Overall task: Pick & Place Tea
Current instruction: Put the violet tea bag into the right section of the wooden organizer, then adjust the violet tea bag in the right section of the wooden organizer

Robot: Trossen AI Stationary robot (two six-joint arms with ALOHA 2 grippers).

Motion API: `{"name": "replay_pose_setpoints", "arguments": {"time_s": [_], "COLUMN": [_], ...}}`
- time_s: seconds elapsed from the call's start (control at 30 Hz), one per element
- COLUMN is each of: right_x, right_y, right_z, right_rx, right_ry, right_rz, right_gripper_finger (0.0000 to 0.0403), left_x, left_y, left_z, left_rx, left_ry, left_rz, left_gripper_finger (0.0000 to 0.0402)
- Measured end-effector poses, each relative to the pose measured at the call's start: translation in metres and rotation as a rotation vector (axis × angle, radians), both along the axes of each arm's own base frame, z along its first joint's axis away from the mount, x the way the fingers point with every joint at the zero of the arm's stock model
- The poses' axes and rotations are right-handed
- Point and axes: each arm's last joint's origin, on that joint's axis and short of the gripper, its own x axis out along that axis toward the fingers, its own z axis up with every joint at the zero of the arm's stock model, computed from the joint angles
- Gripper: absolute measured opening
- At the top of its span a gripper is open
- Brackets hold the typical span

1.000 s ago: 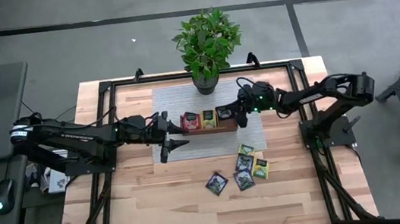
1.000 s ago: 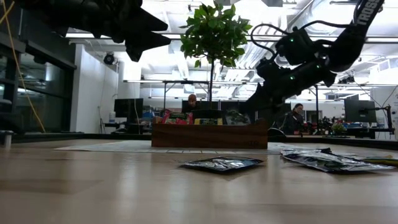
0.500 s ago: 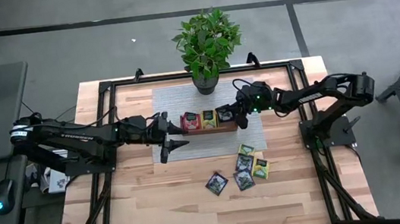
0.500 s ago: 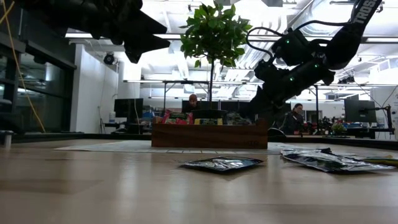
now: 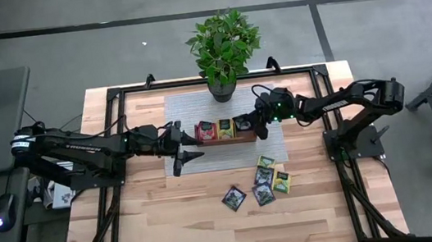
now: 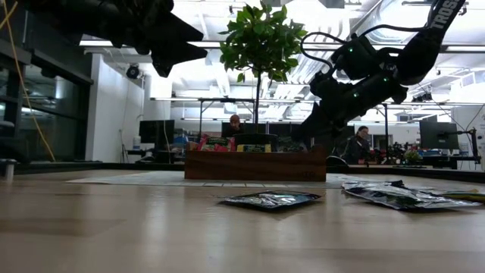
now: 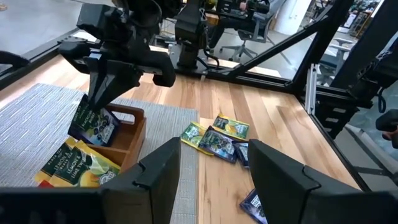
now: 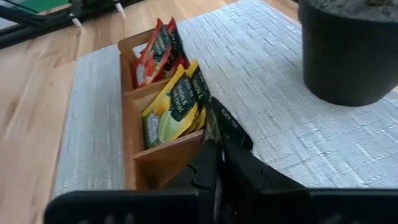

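Note:
My right gripper stands over the right end of the brown wooden tray and is shut on a dark tea sachet. Red sachets stand on edge in the tray's left compartment, yellow-green ones in the middle one. Several more sachets lie flat on the bare wood nearer the table's near edge, with one set apart. My left gripper hovers open just left of the tray, touching nothing. My right gripper pinches the dark sachet by its upper edge between the two fingers, coming slanting down from the table's right. The sachet hangs tilted below the fingers, with its lower part in the tray's right compartment. Whether it touches the bottom I cannot tell.
The tray sits on a grey woven mat. A potted plant stands at the mat's far edge, its dark pot close behind the right gripper. Black frame rails run along the table's sides. Bare wood shows toward the near edge.
My right gripper has shifted a little toward the table's left, carrying the dark sachet over the tray's right compartment, then held there.

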Motion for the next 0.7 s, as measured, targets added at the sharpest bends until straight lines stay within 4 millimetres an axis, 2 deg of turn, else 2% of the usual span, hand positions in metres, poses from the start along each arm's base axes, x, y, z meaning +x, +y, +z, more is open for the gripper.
{"name": "replay_pose_setpoints", "arguments": {"time_s": [0.4,0.57,0.7], "right_x": [0.0,-0.002,-0.006], "right_y": [0.001,0.002,0.001], "right_z": [0.004,0.018,0.029], "right_rx": [0.04,0.011,-0.043], "right_ry": [-0.032,-0.091,-0.11], "right_rz": [-0.006,-0.007,-0.071], "right_gripper_finger": [0.0101,0.012,0.0122], "left_x": [0.0,0.0,0.0], "left_y": [0.0,0.0,0.0], "left_z": [0.0,0.0,0.0], "left_rx": [-0.001,-0.002,-0.002], "left_ry": [0.0,0.0,0.0], "left_rz": [-0.002,-0.008,-0.008], "left_gripper_finger": [0.0184,0.0184,0.0184]}}
